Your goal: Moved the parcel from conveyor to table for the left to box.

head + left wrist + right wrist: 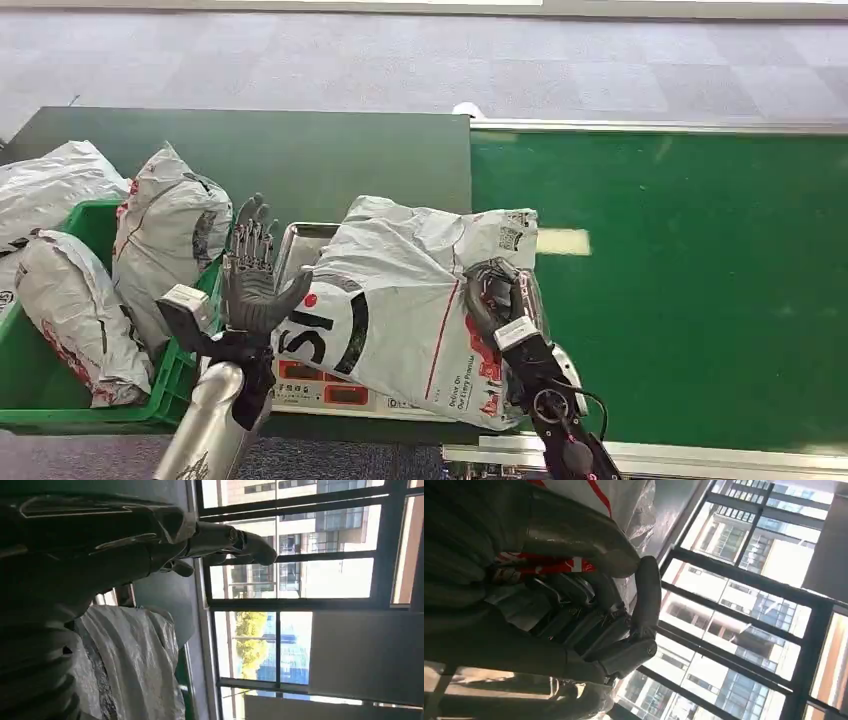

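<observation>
Broadly, the green conveyor (pixel 700 290) lay on the right and the dark table (pixel 300 160) on the left, with a green bin (pixel 60 400) of grey bags at the table's left. Between them the parcel (pixel 400 310) — a big grey mailer — lay on a metal scale (pixel 330 385) at the table's near edge. The right hand (pixel 500 300) clutched the parcel's right edge, while the left hand (pixel 252 270) stood upright beside it, fingers spread and holding nothing.
</observation>
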Action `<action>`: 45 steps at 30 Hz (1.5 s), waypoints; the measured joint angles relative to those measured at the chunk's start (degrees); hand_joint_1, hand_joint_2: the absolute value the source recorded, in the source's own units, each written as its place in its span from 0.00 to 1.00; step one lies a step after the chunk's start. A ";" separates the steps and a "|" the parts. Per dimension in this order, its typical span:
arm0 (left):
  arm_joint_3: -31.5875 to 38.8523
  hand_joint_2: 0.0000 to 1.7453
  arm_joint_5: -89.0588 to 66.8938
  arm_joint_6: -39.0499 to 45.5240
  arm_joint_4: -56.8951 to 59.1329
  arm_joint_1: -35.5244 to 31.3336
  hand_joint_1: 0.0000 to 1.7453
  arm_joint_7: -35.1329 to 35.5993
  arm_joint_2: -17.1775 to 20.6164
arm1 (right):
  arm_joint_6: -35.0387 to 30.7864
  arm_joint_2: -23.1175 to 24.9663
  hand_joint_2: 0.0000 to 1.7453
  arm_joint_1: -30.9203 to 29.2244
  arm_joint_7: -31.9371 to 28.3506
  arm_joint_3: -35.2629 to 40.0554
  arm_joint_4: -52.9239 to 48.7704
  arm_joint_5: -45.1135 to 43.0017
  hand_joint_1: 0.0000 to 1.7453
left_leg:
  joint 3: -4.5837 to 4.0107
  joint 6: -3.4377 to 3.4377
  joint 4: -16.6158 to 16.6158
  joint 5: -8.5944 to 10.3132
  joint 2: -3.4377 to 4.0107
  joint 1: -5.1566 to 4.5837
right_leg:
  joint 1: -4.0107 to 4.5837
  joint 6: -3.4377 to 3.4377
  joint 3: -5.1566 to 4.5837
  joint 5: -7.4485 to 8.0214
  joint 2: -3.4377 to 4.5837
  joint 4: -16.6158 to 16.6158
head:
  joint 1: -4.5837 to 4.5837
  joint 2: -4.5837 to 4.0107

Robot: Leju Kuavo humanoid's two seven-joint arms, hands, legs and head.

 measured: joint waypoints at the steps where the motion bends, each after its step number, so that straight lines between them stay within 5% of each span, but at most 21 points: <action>1: 0.31 1.00 0.02 0.02 -0.09 0.58 0.00 -0.20 0.20 | 0.74 0.28 1.00 -0.42 0.30 0.15 0.44 0.06 1.00 | -0.01 0.00 0.00 0.00 0.00 0.00 | 0.00 0.00 0.00 0.00 0.00 0.00 | 0.02 0.00; 16: 3.13 1.00 -1.42 1.03 -6.86 5.90 0.00 1.59 0.53 | 2.81 1.40 1.00 -6.94 4.64 0.94 10.78 -3.04 1.00 | -0.01 0.00 0.00 0.00 0.01 0.00 | 0.00 0.00 -0.02 0.00 0.02 0.00 | 0.00 0.00; 17: 3.17 1.00 -1.46 1.03 -6.99 5.98 0.00 1.64 0.55 | 4.41 1.40 1.00 -7.19 6.20 0.94 11.45 -4.02 0.05 | -0.01 0.00 0.00 0.00 -0.01 0.00 | 0.00 0.00 -0.01 0.00 0.02 0.00 | 0.00 0.00; 18: 3.19 1.00 -1.55 1.03 -7.08 5.99 0.00 1.70 0.55 | 6.02 1.42 1.00 -7.48 7.61 0.94 12.29 -4.72 0.00 | -0.01 0.00 0.00 0.00 0.00 0.00 | 0.00 0.00 -0.02 0.00 0.02 0.00 | 0.00 0.00; 26: 3.85 1.00 -2.12 1.57 -7.80 6.55 0.00 2.49 0.61 | 17.79 1.99 1.00 -11.75 12.55 1.84 22.36 -9.53 0.00 | 0.06 0.00 0.00 0.00 0.07 0.00 | 0.00 0.00 0.02 0.01 0.06 0.00 | 0.00 0.00; 40: 5.20 1.00 -3.45 2.53 -10.34 9.24 0.00 2.40 0.46 | 26.56 2.30 1.00 -12.66 -0.19 2.67 24.90 -18.66 0.00 | 0.09 0.00 0.00 0.00 0.17 0.02 | 0.02 -0.04 0.00 0.03 0.13 0.01 | 0.00 0.00; 41: 5.23 1.00 -3.89 2.71 -10.45 9.36 0.00 2.32 0.48 | 26.56 2.30 0.00 -12.47 -0.59 2.60 24.61 -19.11 0.00 | 0.09 0.00 0.00 0.00 0.16 0.02 | 0.02 -0.04 -0.01 0.03 0.13 0.01 | 0.00 0.00; 45: 5.25 1.00 -8.69 4.11 -10.97 9.90 0.00 1.94 0.50 | 25.40 2.19 0.00 -11.00 -1.83 2.04 21.12 -21.20 0.00 | 0.07 0.00 0.00 0.00 0.16 0.00 | 0.01 -0.04 -0.03 0.03 0.13 0.00 | 0.02 0.00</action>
